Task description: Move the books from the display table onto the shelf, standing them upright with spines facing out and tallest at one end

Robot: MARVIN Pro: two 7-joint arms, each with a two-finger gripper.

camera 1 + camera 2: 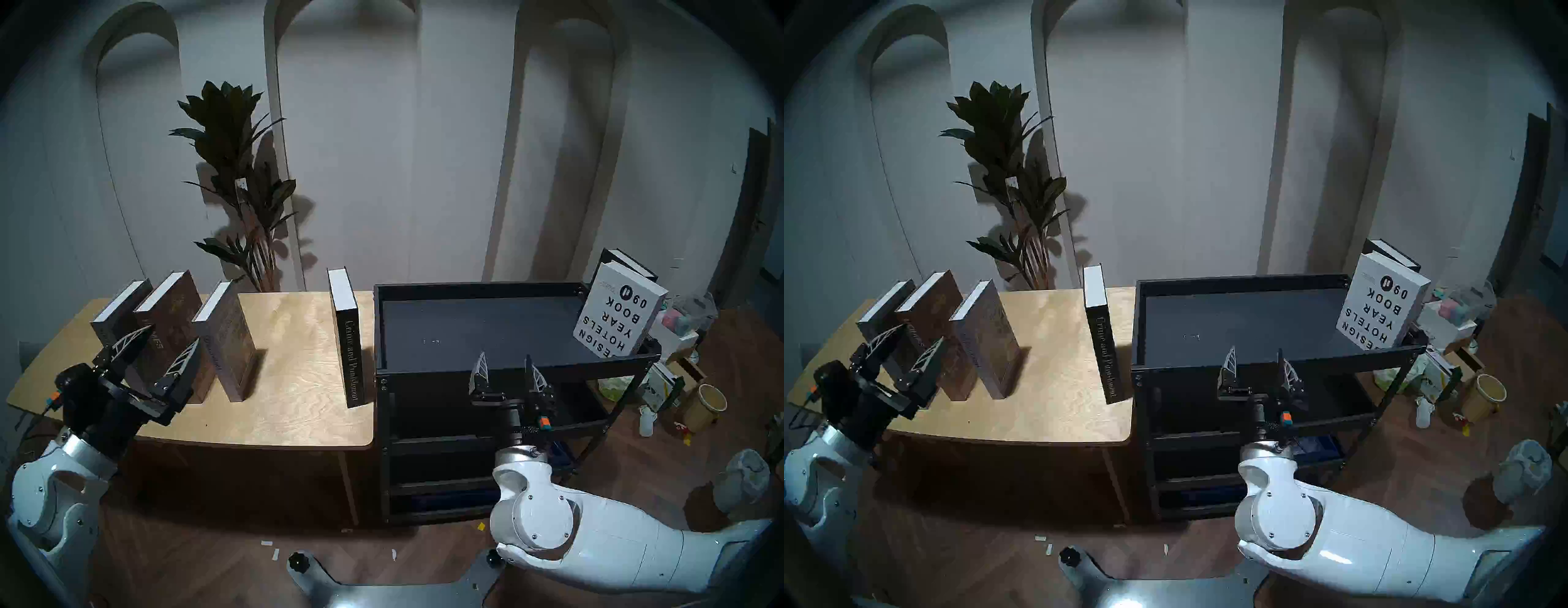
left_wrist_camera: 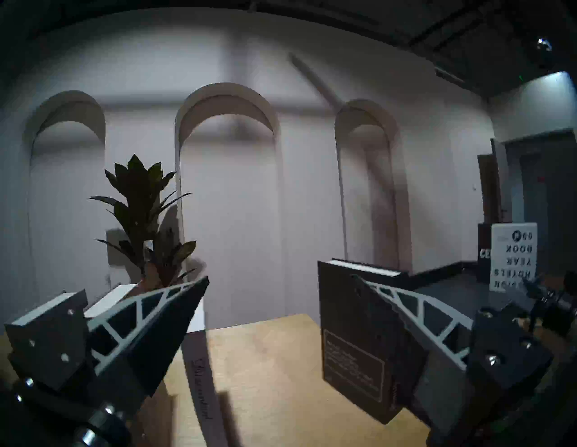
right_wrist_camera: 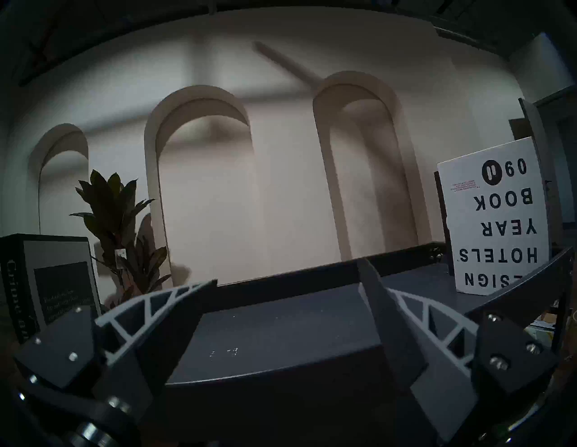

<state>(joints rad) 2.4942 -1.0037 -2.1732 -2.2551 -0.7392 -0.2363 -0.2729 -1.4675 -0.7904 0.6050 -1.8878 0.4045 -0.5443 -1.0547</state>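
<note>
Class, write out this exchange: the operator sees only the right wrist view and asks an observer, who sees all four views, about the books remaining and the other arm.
Operator: One black book shows at my left edge. How many others are not on the shelf yet?
Observer: Three books, standing grouped at the left end of the table; yours stands at its right end, beside the shelf.
Operator: What is the other arm doing?
Observer: The left pincer is open and empty, just in front of that group's spines.

"Crime and Punishment" on black book's spine (image 1: 353, 361); upside-down "DESIGN HOTELS YEAR BOOK 09" on white book (image 1: 617, 314).
</note>
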